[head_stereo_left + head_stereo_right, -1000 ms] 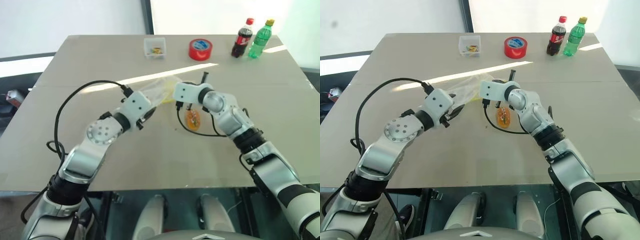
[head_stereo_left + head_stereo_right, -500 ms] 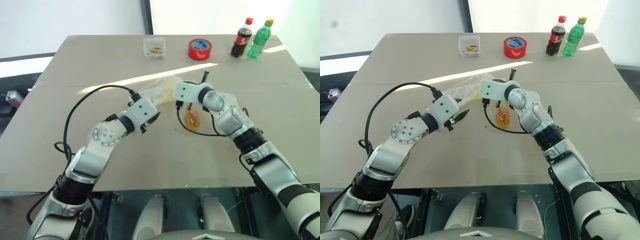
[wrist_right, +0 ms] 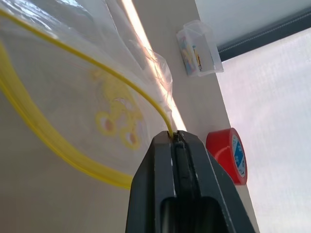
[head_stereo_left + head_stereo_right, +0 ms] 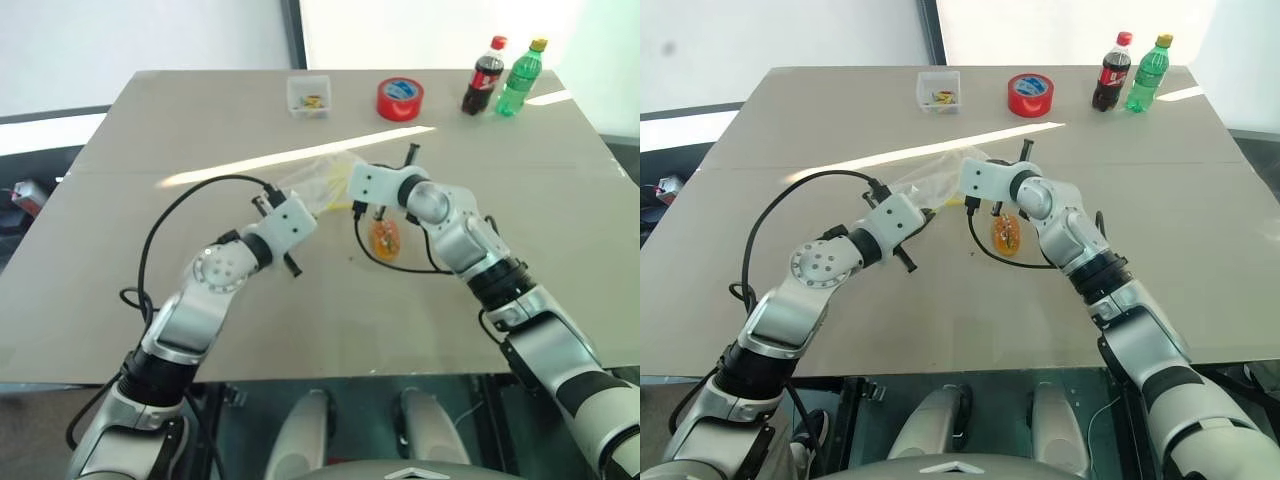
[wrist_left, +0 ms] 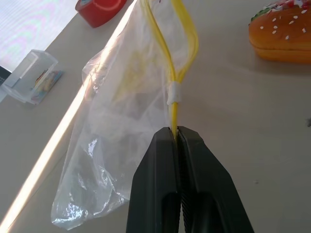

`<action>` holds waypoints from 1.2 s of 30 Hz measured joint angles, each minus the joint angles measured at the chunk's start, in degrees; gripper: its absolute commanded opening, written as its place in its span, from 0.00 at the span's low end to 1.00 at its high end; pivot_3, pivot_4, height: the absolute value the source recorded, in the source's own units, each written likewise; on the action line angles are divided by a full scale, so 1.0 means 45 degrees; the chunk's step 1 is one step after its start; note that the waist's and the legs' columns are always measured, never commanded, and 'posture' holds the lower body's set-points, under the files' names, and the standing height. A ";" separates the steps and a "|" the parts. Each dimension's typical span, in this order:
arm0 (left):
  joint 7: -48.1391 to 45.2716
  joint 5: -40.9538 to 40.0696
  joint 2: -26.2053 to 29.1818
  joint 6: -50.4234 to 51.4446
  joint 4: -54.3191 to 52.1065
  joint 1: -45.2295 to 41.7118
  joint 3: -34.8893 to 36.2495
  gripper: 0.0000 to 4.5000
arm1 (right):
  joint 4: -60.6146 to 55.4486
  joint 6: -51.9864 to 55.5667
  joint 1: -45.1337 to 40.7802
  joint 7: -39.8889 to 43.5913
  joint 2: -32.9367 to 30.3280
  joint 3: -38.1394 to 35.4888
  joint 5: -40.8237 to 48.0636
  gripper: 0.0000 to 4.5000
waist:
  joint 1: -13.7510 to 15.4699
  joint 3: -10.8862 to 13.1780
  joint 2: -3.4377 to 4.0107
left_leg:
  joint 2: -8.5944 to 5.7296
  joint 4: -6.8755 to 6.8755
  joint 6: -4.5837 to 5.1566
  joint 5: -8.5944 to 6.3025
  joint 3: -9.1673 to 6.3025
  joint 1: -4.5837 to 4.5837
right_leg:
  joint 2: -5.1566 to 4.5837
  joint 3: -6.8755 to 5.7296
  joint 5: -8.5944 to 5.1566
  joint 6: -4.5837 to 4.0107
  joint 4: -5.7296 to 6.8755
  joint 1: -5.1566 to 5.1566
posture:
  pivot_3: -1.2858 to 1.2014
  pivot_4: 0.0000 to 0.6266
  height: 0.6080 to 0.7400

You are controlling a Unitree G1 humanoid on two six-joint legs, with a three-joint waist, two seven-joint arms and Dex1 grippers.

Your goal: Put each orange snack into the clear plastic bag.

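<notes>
The clear plastic bag [image 5: 121, 121] lies near the middle of the table [image 4: 150, 130], its yellow seal strip [image 5: 171, 73] parted into a loop at the mouth; the left gripper [image 5: 176, 133] has its 2 black fingers pressed together on one end of that strip, at about 7 o'clock of the bag in the head views; the right gripper [image 3: 173, 138] is clamped with its fingers together on the strip's other side, at about 3 o'clock of the bag; 1 orange snack [image 4: 385, 237] lies on the table at about 4 o'clock of the bag, just beside the right gripper and under its black cable, outside the bag; whether a 2nd snack is in the bag I cannot tell; farther out along the table's far edge, from 11 to 2 o'clock, stand a small clear box [image 4: 309, 95], a red tape roll [image 4: 400, 99], a cola bottle [image 4: 485, 76] and a green bottle [image 4: 520, 78], the 2 bottles touching or nearly so.
</notes>
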 measured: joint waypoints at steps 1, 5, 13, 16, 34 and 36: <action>0.0018 0.0064 -0.0125 -0.0064 0.0147 -0.0011 0.0001 0.00 | -0.0347 0.0308 0.0144 0.0307 -0.0034 -0.0108 0.0171 0.39 | 0.0002 -0.0001 -0.0001 | 0.0000 0.0001 0.0001 -0.0001 0.0000 0.0000 | 0.0000 -0.0001 0.0000 0.0000 -0.0001 0.0001 | 0.52 0.24 1.00; 0.0116 0.0065 -0.0509 -0.0064 0.0363 -0.0022 0.0085 0.00 | -0.0954 0.0860 0.0588 0.0598 -0.0110 -0.0238 0.0477 0.76 | 0.0005 -0.0001 0.0000 | 0.0000 0.0013 0.0002 -0.0001 -0.0001 -0.0001 | 0.0000 -0.0001 0.0000 0.0001 0.0008 0.0002 | 0.52 0.24 1.00; 0.0114 -0.0199 -0.0918 0.0134 0.0420 -0.0152 0.0595 0.00 | -0.1623 0.3490 0.1400 0.0406 0.1203 -0.2281 0.2524 0.34 | -0.0019 -0.0003 -0.0001 | 0.0002 0.0040 0.0004 -0.0002 -0.0006 0.0002 | 0.0004 -0.0002 0.0001 0.0000 0.0045 0.0003 | 0.52 0.24 1.00; 0.0062 -0.0250 -0.0975 0.0134 0.0415 -0.0175 0.0601 0.00 | -0.1616 0.3674 0.1389 0.0094 0.1464 -0.2389 0.2907 0.01 | -0.0001 -0.0003 -0.0001 | 0.0000 0.0062 0.0004 -0.0002 -0.0006 0.0001 | 0.0003 -0.0002 0.0001 0.0001 0.0058 0.0004 | 0.52 0.24 1.00; -0.0686 -0.0420 -0.1027 0.0157 -0.0161 -0.0251 0.0507 0.00 | 0.2726 -0.1702 -0.0175 0.0621 0.0950 0.0229 0.2449 0.01 | -0.0019 -0.0002 -0.0001 | 0.0000 0.0108 0.0005 -0.0003 -0.0005 0.0007 | 0.0006 0.0001 0.0000 0.0001 0.0109 0.0004 | 0.52 0.24 1.00; -0.0755 -0.0418 -0.0998 0.0157 -0.0212 -0.0257 0.0508 0.00 | 0.3401 -0.3333 -0.0489 0.0161 0.0590 0.0735 0.1738 0.13 | -0.0003 -0.0002 -0.0001 | -0.0001 0.0110 0.0004 -0.0003 -0.0005 0.0007 | 0.0005 0.0001 0.0000 0.0001 0.0109 0.0004 | 0.52 0.24 1.00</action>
